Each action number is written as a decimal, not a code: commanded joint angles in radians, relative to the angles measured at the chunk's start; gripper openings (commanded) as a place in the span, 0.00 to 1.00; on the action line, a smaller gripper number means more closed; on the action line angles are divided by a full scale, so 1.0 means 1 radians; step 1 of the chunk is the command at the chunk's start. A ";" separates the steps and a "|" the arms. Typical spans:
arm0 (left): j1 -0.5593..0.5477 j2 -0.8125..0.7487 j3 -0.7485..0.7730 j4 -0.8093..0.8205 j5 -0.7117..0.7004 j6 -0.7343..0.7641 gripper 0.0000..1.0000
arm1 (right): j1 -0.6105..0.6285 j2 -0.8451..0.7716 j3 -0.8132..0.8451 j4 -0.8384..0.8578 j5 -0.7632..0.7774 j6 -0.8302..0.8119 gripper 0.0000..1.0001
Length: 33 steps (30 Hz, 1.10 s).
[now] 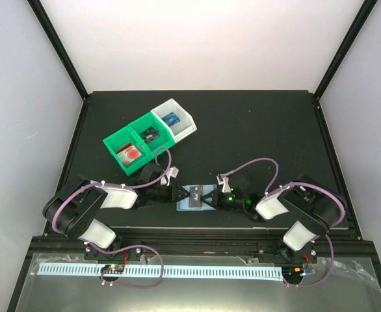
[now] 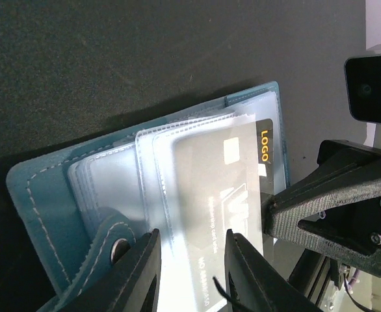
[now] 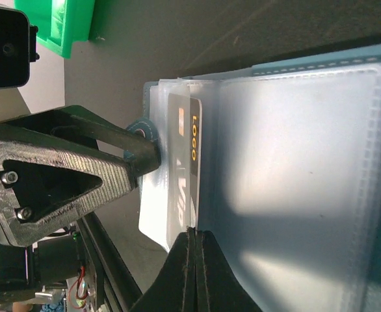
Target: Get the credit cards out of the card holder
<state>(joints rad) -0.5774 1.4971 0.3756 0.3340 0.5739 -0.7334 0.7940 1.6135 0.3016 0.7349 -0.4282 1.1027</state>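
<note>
The card holder (image 1: 185,203) lies open on the black table between my two grippers; it is pale blue with a teal cover (image 2: 41,195) and clear sleeves (image 3: 294,195). A black card (image 2: 233,188) marked "LOGO" sticks partly out of a sleeve, and it also shows in the right wrist view (image 3: 185,169). My left gripper (image 2: 190,240) is open, its fingers set apart over the sleeves beside the snap tab (image 2: 112,250). My right gripper (image 3: 195,231) is shut on the black card's edge. In the top view the left gripper (image 1: 176,195) and the right gripper (image 1: 211,197) face each other across the holder.
A green bin (image 1: 116,140) at the back left holds a red card (image 1: 131,153) and a dark card (image 1: 150,134). The white bin (image 1: 185,123) beside it holds a blue card (image 1: 172,119). The table's front rail runs along the arm bases.
</note>
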 commanded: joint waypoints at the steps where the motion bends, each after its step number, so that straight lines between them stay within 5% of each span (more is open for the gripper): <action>1: -0.003 0.047 -0.011 -0.078 -0.061 0.028 0.29 | -0.015 -0.028 -0.028 0.003 0.023 -0.006 0.01; 25: -0.004 0.023 -0.013 -0.076 -0.048 0.022 0.30 | -0.046 -0.282 -0.009 -0.351 0.065 -0.156 0.01; 33: -0.005 -0.109 0.002 -0.094 0.016 -0.006 0.43 | -0.046 -0.432 -0.011 -0.506 0.082 -0.234 0.01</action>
<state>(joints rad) -0.5777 1.4601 0.3771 0.3065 0.5777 -0.7364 0.7547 1.2484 0.2863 0.3267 -0.3679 0.9360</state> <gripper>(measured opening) 0.385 0.013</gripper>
